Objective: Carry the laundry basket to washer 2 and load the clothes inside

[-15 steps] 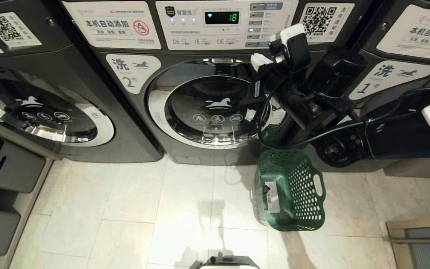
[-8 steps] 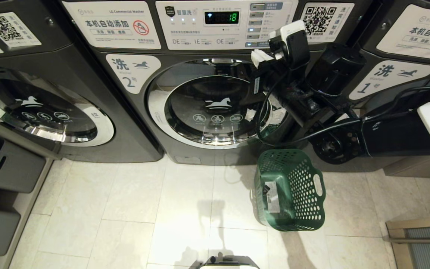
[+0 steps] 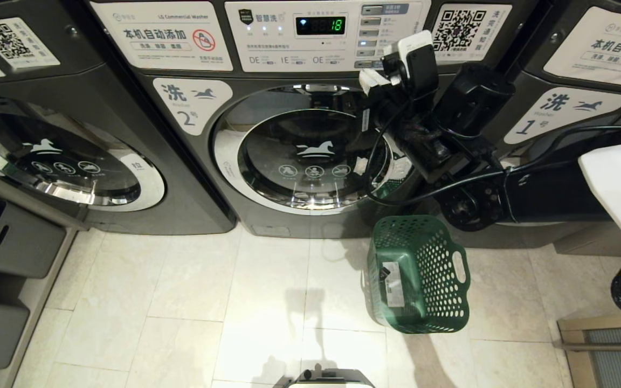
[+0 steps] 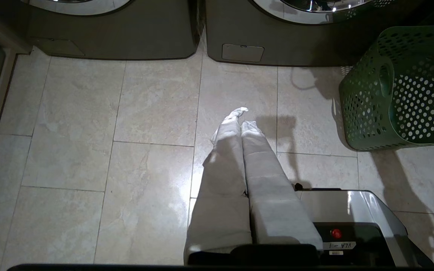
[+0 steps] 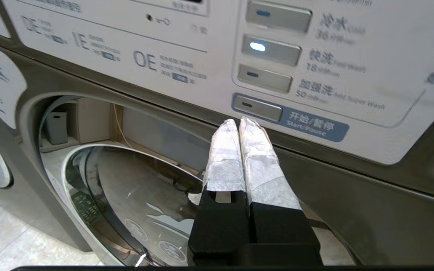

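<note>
1. Right tool [image 5: 239, 122] is up at washer 2 [image 3: 310, 156]'s control panel [image 3: 321, 35], its taped fingers pressed together, nothing between them.
2. In the right wrist view the fingertips [image 5: 252, 126] sit just at the lower edge of the start/pause button [image 5: 257, 108]; contact is too close to call.
3. In the head view that right arm reaches in from 3 o'clock, with the tool near 1 o'clock of the round door [image 3: 313, 156].
4. The door is shut, chrome rim and horse emblem facing out; the display [image 3: 320, 25] reads 18.
5. The laundry basket [image 3: 418, 272] stands upright on the tiled floor [image 3: 181, 302], at 5 o'clock of the door, just in front of the machine, white sticker on its base. No clothes show in it.
6. Left tool [image 4: 241, 116] hangs high over the floor, fingers pressed together and empty, the basket off to one side of it.
7. Washer 1 [image 3: 564, 116] stands at 3 o'clock of washer 2, and a third washer [image 3: 57, 156] at 9 o'clock.
</note>
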You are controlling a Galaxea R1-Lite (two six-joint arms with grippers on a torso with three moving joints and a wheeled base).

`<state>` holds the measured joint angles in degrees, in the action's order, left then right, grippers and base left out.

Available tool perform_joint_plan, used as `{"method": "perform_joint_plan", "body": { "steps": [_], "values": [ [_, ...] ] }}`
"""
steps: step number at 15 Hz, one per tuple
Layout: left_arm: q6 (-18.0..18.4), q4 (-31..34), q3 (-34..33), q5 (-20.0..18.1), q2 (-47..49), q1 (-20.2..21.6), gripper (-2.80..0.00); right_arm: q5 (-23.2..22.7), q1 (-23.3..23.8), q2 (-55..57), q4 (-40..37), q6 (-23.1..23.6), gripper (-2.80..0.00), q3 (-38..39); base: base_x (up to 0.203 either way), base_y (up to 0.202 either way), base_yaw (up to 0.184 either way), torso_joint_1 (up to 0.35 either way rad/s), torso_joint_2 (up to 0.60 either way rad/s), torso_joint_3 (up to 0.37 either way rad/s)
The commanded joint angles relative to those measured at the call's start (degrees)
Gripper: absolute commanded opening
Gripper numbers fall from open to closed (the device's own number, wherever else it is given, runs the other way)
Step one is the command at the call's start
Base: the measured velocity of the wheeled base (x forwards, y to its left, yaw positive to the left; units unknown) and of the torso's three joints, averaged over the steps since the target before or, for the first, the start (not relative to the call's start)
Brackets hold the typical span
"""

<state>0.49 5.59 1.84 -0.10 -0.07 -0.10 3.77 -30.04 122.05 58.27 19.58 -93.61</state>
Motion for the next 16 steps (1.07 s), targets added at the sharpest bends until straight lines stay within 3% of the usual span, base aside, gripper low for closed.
{"method": "perform_joint_plan", "body": {
  "steps": [1, 16],
  "values": [
    [0.04, 0.04, 0.00, 0.01, -0.10, 0.01, -2.80, 0.01, 0.15, 1.55, 0.27, 0.10, -2.80, -1.28, 0.000, 0.000, 0.000, 0.000, 0.00, 0.000],
    [0.04, 0.04, 0.00, 0.01, -0.10, 0.01, -2.80, 0.10, 1.39, 3.08, -0.09, 0.37, -2.80, -6.10, 0.000, 0.000, 0.000, 0.000, 0.00, 0.000]
  ]
}}
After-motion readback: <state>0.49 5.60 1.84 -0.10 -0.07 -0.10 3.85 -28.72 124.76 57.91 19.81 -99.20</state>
